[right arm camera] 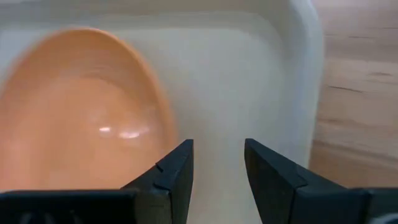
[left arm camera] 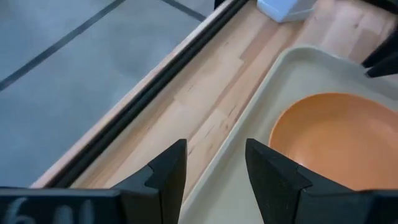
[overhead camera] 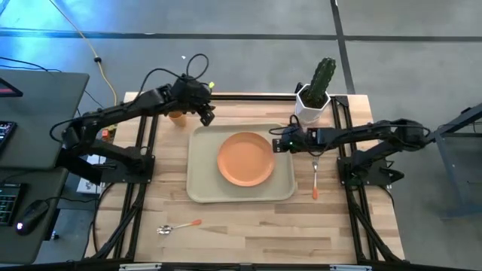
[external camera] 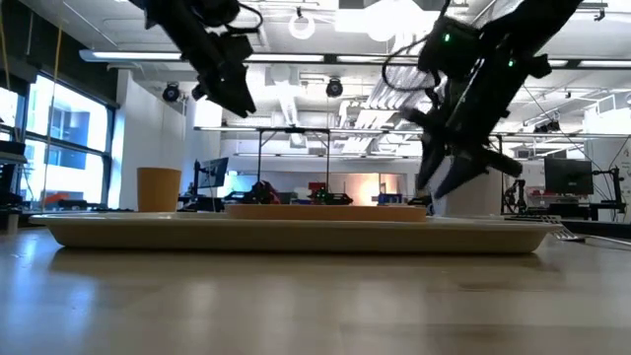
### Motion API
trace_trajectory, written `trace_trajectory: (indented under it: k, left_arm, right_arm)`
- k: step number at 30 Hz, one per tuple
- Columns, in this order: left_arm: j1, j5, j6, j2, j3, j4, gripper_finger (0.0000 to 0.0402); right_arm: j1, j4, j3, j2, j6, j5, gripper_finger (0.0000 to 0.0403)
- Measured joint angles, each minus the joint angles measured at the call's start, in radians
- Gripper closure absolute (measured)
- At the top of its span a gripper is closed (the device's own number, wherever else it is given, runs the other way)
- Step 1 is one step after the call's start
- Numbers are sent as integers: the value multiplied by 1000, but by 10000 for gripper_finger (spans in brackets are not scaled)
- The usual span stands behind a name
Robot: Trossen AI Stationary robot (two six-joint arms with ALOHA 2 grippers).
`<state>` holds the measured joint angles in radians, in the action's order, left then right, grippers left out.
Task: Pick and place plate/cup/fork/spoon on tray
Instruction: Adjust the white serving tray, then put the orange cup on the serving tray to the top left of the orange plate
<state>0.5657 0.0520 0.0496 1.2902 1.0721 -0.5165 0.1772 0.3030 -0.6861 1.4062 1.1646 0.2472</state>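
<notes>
The orange plate (overhead camera: 245, 158) lies flat in the cream tray (overhead camera: 202, 188); it also shows in the right wrist view (right arm camera: 81, 118) and the left wrist view (left arm camera: 342, 137). The orange cup (overhead camera: 176, 117) stands on the table just beyond the tray's far left corner. The fork (overhead camera: 315, 181) lies on the table right of the tray. The spoon (overhead camera: 178, 226) lies near the table's near edge. My left gripper (overhead camera: 207, 117) is open and empty above the tray's far left corner, next to the cup. My right gripper (overhead camera: 280, 143) is open and empty over the tray's right side, next to the plate.
A white hexagonal pot with a green cactus (overhead camera: 316, 94) stands at the table's far right, close behind my right arm. Black frame rails (overhead camera: 248, 95) run along the table's far edge and sides. Bare wood lies between the tray and the near edge.
</notes>
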Motion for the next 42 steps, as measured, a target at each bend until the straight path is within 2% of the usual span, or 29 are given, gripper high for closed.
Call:
trace_trajectory:
  k: [6, 9, 13, 20, 24, 30, 34, 42]
  left_arm:
    - [40, 0, -44, -9, 0, -11, 250]
    - [67, 0, -44, -13, 0, -49, 250]
    - [125, -1, -70, -15, 0, -103, 250]
    - [204, 0, -88, -14, 0, -117, 250]
    - [232, -5, -85, -14, 8, -151, 250]
    - [270, -17, -43, -14, 79, -209, 250]
    - [292, -13, 9, -15, 125, -235, 250]
    - [380, 43, 132, -8, 128, -344, 250]
  right_arm:
    - [-15, -55, 1, 155, -78, -30, 270]
    - [-40, -108, -5, 192, -38, -17, 270]
    - [-86, -93, -5, 200, 38, 12, 270]
    - [-151, -58, -2, 162, 93, -1, 270]
    - [-155, 14, -51, 96, 77, 61, 270]
    - [-102, 160, -123, -5, -48, 138, 270]
    - [-63, 188, -142, -53, -139, 127, 270]
    - [-30, 180, -175, -129, -264, 83, 270]
